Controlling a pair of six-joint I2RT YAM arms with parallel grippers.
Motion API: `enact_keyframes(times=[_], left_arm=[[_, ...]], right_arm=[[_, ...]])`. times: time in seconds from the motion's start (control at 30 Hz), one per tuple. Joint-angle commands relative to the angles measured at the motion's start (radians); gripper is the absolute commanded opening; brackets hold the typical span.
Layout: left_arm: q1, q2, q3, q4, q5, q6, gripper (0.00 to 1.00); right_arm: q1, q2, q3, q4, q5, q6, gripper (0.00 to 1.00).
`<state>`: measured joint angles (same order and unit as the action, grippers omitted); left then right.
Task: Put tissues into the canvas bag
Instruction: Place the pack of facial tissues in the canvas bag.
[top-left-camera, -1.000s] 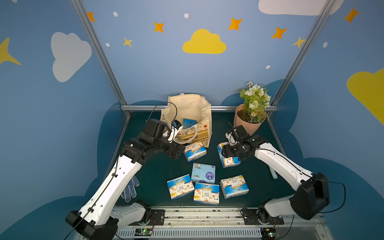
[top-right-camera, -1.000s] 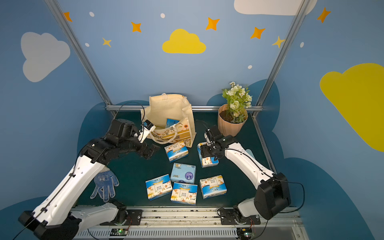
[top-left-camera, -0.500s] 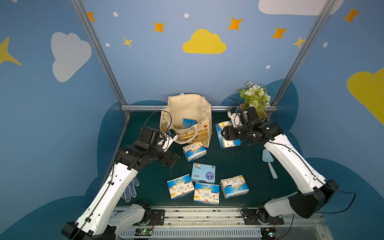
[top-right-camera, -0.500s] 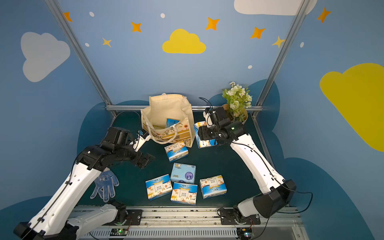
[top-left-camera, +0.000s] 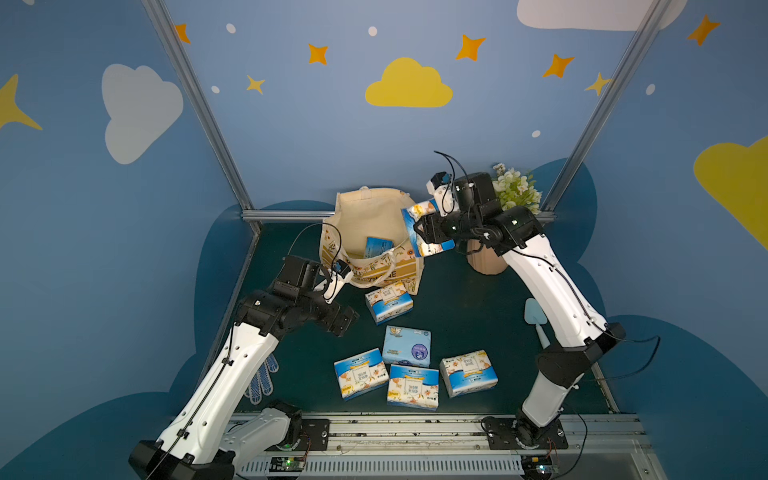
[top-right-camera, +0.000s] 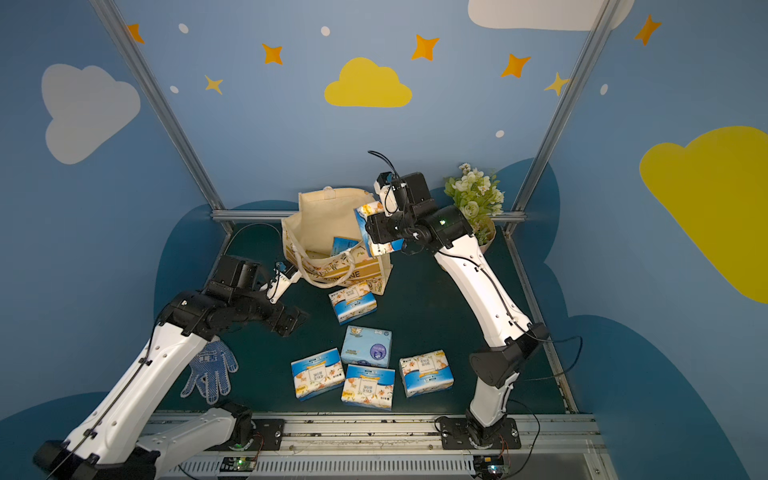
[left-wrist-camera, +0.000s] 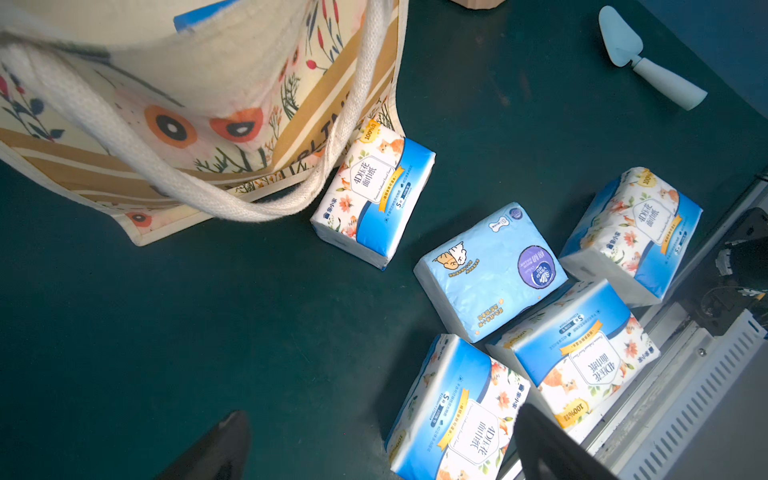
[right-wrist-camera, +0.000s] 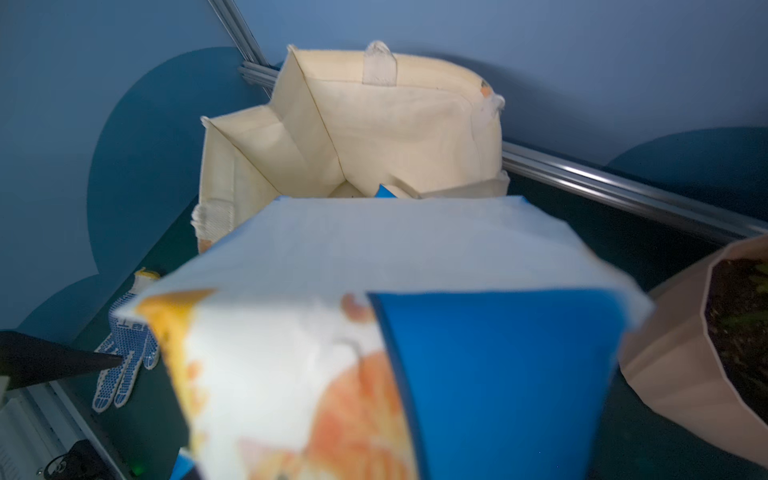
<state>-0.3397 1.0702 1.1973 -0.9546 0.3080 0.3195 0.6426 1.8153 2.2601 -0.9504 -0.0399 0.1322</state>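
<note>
The cream canvas bag (top-left-camera: 374, 224) (top-right-camera: 324, 220) stands open at the back of the table, with one blue tissue pack (top-left-camera: 378, 246) inside. My right gripper (top-left-camera: 428, 230) (top-right-camera: 380, 230) is shut on a blue-and-white tissue pack (top-left-camera: 411, 220) (right-wrist-camera: 395, 332), held in the air at the bag's right rim. That pack hides the jaws in the right wrist view. My left gripper (top-left-camera: 347, 322) (left-wrist-camera: 380, 413) hovers open and empty, high over the table in front of the bag's left side. Several packs lie on the table, one against the bag (top-left-camera: 389, 301) (left-wrist-camera: 374, 195) and a pale blue one (top-left-camera: 406, 346) (left-wrist-camera: 490, 270).
A peach flowerpot (top-left-camera: 486, 262) (right-wrist-camera: 685, 374) with white flowers stands right of the bag, behind my right arm. A dotted work glove (top-right-camera: 210, 370) lies at the left under my left arm. A pale blue scoop (top-left-camera: 536, 316) (left-wrist-camera: 648, 62) lies at the right. A metal rail (top-left-camera: 415, 428) runs along the front.
My right gripper has lifted its tissue pack off the table and carried it up and left to the bag's rim. My left arm has drawn back from the bag toward the front.
</note>
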Motion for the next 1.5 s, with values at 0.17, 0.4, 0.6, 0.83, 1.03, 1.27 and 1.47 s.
enact_keyframes(times=[0.17,0.4,0.6,0.83,1.03,1.27,1.47], left_arm=[[0.019,0.011,0.024,0.02,0.027,-0.019,1.0],[0.027,0.011,0.009,0.037,0.051,-0.038,1.0],[0.029,0.02,0.012,0.042,0.062,-0.04,1.0],[0.03,0.029,0.024,0.039,0.06,-0.039,1.0],[0.029,0.036,0.024,0.04,0.067,-0.036,1.0],[0.03,0.049,0.036,0.043,0.073,-0.034,1.0],[0.03,0.048,0.036,0.043,0.077,-0.036,1.0]], right_arm=[[0.063,0.145,0.206,0.114,-0.074,-0.083,0.68],[0.075,0.277,0.259,0.297,-0.105,-0.091,0.7],[0.073,0.382,0.301,0.425,-0.087,-0.093,0.72],[0.063,0.501,0.372,0.469,-0.008,-0.091,0.76],[0.047,0.553,0.376,0.479,0.006,-0.061,0.78],[0.029,0.588,0.376,0.478,-0.012,-0.031,0.79],[0.028,0.6,0.377,0.475,-0.017,-0.022,0.84]])
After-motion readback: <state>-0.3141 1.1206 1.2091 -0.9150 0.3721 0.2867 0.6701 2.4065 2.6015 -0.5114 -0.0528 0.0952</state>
